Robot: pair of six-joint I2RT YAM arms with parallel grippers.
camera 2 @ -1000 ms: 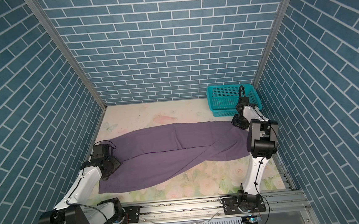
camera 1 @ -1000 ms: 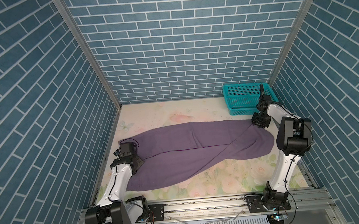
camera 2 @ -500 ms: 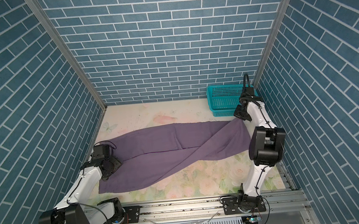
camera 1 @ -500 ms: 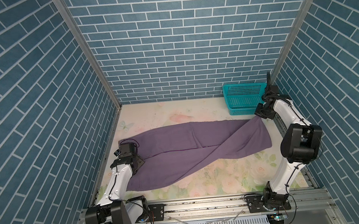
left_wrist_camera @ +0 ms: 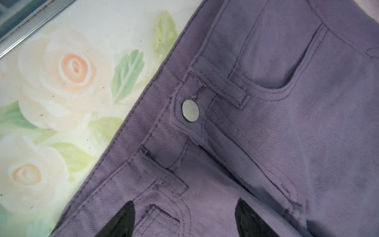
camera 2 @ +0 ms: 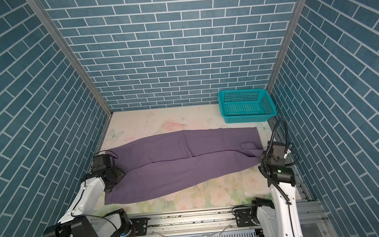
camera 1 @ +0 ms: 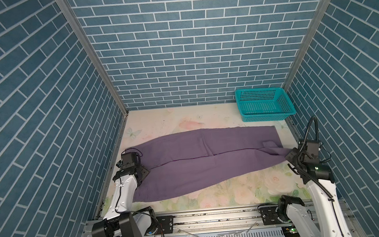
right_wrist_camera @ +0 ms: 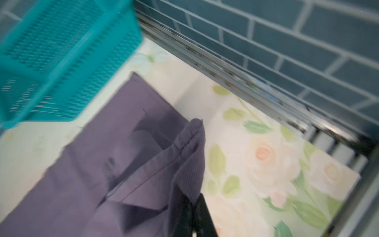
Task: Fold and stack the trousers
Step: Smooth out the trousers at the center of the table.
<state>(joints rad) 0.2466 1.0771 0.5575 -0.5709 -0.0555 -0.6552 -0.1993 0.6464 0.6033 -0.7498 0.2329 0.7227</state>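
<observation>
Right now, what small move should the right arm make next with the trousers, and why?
Probably swing the hem toward the near side, away from the far leg and the basket, and lay it down. The right pincer pinches the trousers at the near leg's bunched hem, and the two legs splay apart, not stacked.

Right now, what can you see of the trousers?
The trousers are mauve twill, lying flat across the floral mat, waist at the left, legs side by side reaching right. A metal button, belt loops and curved pockets show at the waist, under the open left gripper. The right gripper pinches the near leg's hem, slightly raised; the far hem lies flat near the basket.
</observation>
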